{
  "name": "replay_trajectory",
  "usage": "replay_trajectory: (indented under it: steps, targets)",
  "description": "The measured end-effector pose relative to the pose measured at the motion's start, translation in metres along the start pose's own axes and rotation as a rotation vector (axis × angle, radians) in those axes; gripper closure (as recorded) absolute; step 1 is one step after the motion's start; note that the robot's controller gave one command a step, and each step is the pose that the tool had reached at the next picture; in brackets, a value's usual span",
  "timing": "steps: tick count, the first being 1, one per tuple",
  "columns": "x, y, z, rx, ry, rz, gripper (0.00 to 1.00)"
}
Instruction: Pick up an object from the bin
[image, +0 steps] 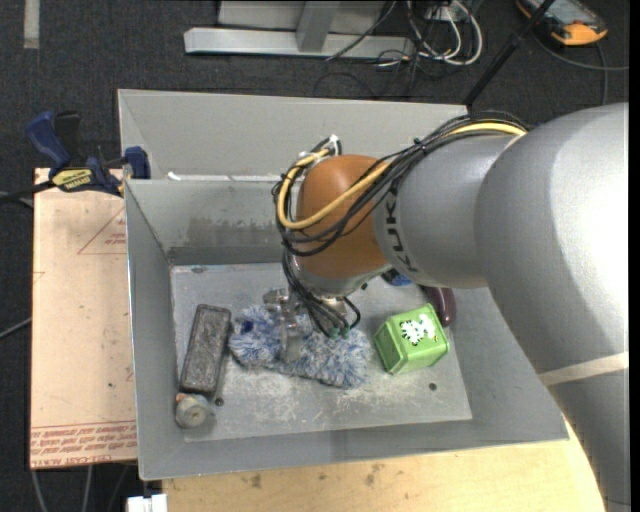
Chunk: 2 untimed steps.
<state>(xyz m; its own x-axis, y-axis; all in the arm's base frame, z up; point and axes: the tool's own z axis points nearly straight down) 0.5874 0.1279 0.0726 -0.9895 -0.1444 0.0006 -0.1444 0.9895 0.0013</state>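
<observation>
My gripper (291, 335) hangs low in the middle of the bin, its metal fingers down in a fluffy blue and white cloth (330, 360) that lies bunched on the floor. The cloth spreads to both sides of the fingers. Whether any of it is pinched between them is hidden by the fabric. A green cube with a white patterned face (410, 341) rests just right of the cloth. A dark grey oblong block (205, 347) lies left of the cloth, running front to back.
A small grey round piece (193, 412) sits at the near end of the oblong block. Something dark purple (444, 304) peeks out behind the green cube under the arm. The arm and its orange cover hide the bin's back right.
</observation>
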Motion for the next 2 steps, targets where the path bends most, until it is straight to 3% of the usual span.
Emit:
replay_trajectory:
  steps: [1,2]
  targets:
    - [0.000,0.000,0.000,0.000,0.000,0.000,1.00]
    - [-0.057,-0.013,-0.194,0.001,-0.013,-0.009,1.00]
